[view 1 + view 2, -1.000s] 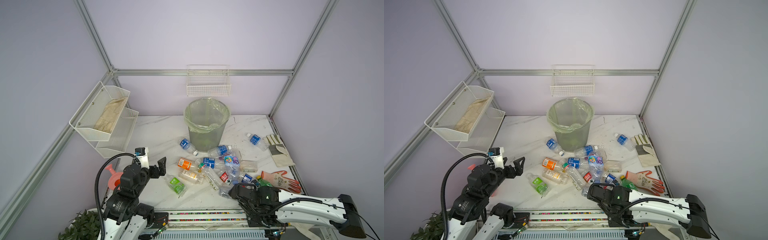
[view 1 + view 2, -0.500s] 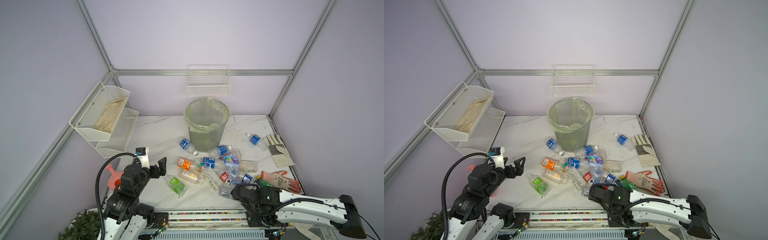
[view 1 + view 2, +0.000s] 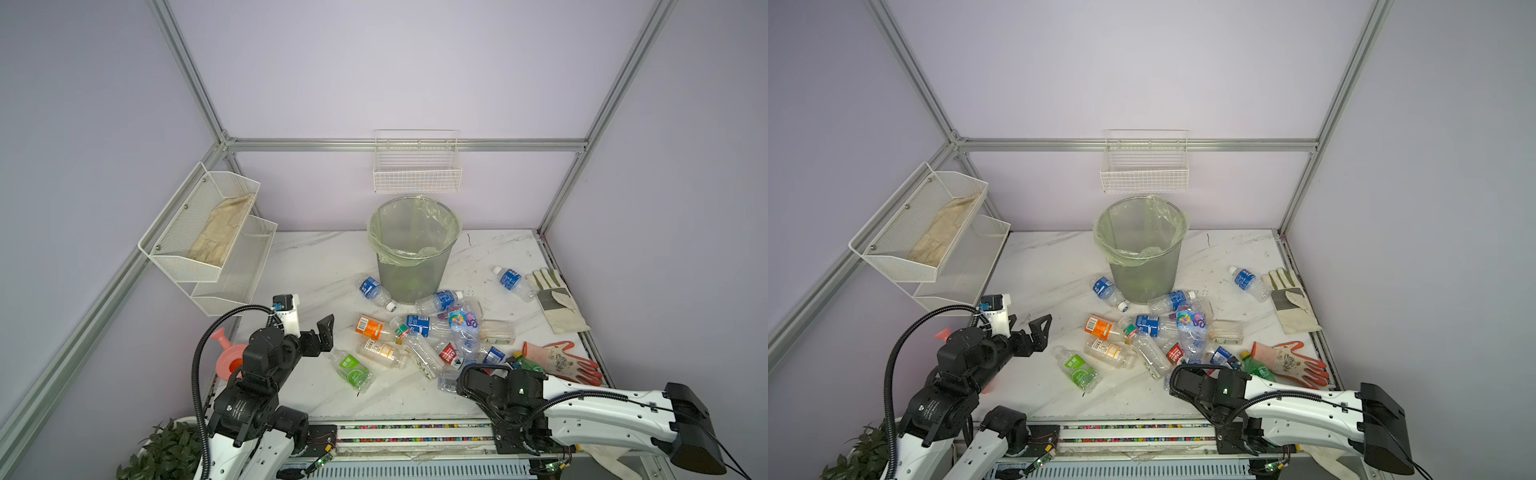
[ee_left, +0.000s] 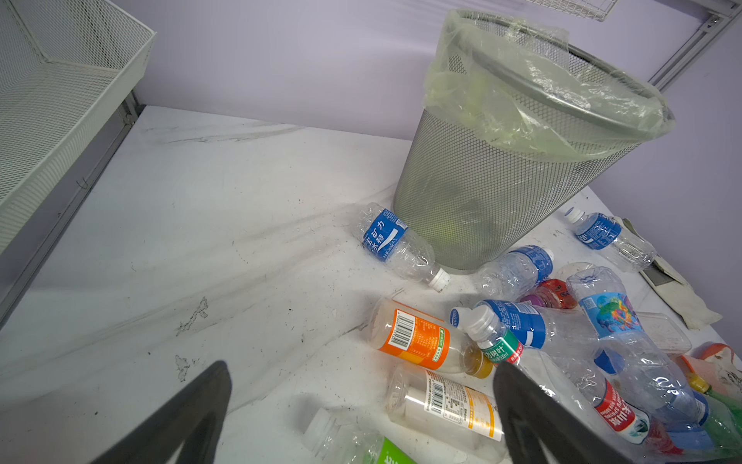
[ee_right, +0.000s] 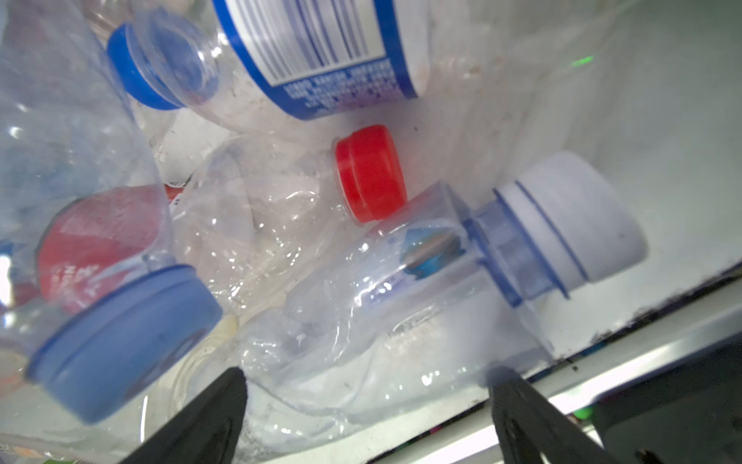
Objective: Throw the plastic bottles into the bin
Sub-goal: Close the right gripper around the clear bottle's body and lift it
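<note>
Nearest you, at the front edge of the surface [image 3: 316,266], your right fingers [image 5: 208,422] stand wide apart, one on each side of a crumpled clear bottle [image 5: 401,305] with a white cap. They hold nothing, and the wrist view does not show whether either finger touches it.

Treat that bottle as empty and very light. Its thin, dented walls will likely cave under a pinch, and the glossy plastic could slip sideways. Take it across the body just below the shoulder, where it should be stiffer than the flattened belly; the neck is firm but narrow. It lies close to the edge, so a nudge could roll it off. A red-capped bottle [image 5: 281,193] lies against it and may drag along.

Next out, your left fingers [image 4: 192,409] are also wide and empty, raised above the surface. Just beyond them a green-label bottle [image 3: 351,368] lies apart from the heap, an easy pick across its label.

Beyond that are the plastic bottles [image 3: 436,332] in a tangled, overlapping heap, with an orange-label bottle [image 3: 370,328] on its left fringe. Lift from the edges, since the others will probably shift.

Farther back stands the bin [image 3: 413,266], upright, with a blue-label bottle [image 3: 374,289] against its foot. It is tall, so carry each bottle above the rim before letting go. A far blue-label bottle [image 3: 511,280] lies to the right beside a white glove [image 3: 557,303].
</note>
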`<state>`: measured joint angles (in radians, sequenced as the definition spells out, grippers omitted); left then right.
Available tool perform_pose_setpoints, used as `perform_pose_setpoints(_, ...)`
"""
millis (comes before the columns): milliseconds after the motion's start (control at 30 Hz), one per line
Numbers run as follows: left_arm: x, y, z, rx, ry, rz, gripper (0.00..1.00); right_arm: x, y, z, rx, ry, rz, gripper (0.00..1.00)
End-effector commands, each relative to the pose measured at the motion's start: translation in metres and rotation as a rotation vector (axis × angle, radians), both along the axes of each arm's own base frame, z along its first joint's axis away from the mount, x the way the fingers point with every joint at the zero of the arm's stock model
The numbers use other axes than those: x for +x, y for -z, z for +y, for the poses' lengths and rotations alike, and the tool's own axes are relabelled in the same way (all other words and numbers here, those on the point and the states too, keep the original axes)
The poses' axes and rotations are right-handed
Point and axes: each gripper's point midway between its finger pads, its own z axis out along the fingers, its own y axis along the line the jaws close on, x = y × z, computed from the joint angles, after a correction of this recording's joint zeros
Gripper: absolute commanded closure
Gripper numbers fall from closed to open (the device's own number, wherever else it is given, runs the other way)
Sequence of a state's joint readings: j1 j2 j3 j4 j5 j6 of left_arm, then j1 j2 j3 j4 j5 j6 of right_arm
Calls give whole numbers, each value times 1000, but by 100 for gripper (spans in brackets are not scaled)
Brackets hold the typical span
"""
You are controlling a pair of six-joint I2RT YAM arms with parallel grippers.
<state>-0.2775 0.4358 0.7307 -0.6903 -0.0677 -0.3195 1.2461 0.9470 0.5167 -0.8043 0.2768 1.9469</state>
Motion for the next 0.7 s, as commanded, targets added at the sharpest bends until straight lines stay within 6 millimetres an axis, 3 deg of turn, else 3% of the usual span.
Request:
perform_pose_setpoints(0, 2, 11, -1, 23, 9, 20, 0, -8, 6, 0, 238, 650, 136, 5)
perform_pose_setpoints(533, 2, 13, -2, 27, 10, 28, 0, -1, 22, -9, 207, 711, 134, 14)
perform_pose_setpoints(667, 2, 14, -2, 29, 10, 30, 0, -2, 23, -8, 199, 710, 140, 24)
